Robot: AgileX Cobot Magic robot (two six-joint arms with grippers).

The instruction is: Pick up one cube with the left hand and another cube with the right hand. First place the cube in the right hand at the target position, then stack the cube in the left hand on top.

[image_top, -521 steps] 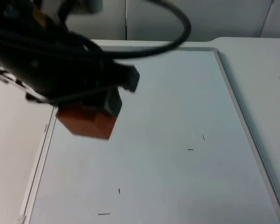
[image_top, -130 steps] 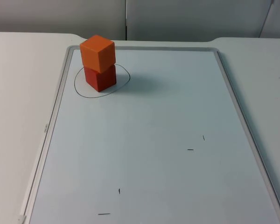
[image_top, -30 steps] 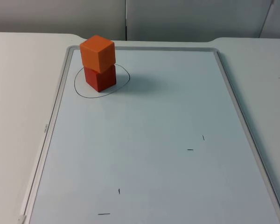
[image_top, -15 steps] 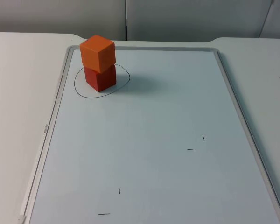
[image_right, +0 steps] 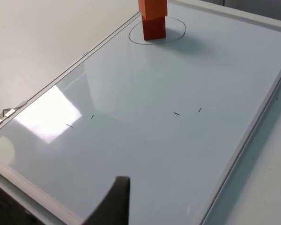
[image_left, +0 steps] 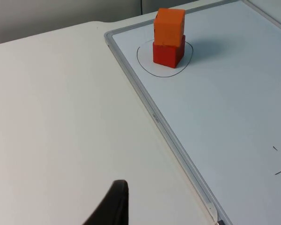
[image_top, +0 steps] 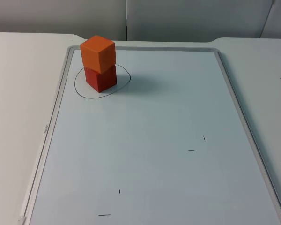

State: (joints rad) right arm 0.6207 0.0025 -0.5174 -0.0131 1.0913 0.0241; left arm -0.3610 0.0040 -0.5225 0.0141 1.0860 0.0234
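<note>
A: Item one, position? Any change?
B: Bright orange cube [image_top: 98,53] sits on darker red cube [image_top: 101,77] inside the hand-drawn black circle [image_top: 79,90] on the pale framed whiteboard [image_top: 178,117] on the white bench [image_top: 18,93]; unchanged over recent seconds, stack apparently complete.
A: Left end effector [image_left: 113,206], right end effector [image_right: 116,199]?
B: Both withdrawn, well apart from the stack; single fingertip visible each, spread or pressed together, cannot tell

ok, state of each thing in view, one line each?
orange cube: upright, stacked on the red cube, free of any tool.
red cube: resting on the whiteboard inside the drawn circle, carrying the orange cube.
drawn circle: occupied by the stack.
whiteboard: flat on the table, a few small pen marks.
left tool: over the table beside the whiteboard, waiting.
right tool: over the whiteboard's near end, waiting.
</note>
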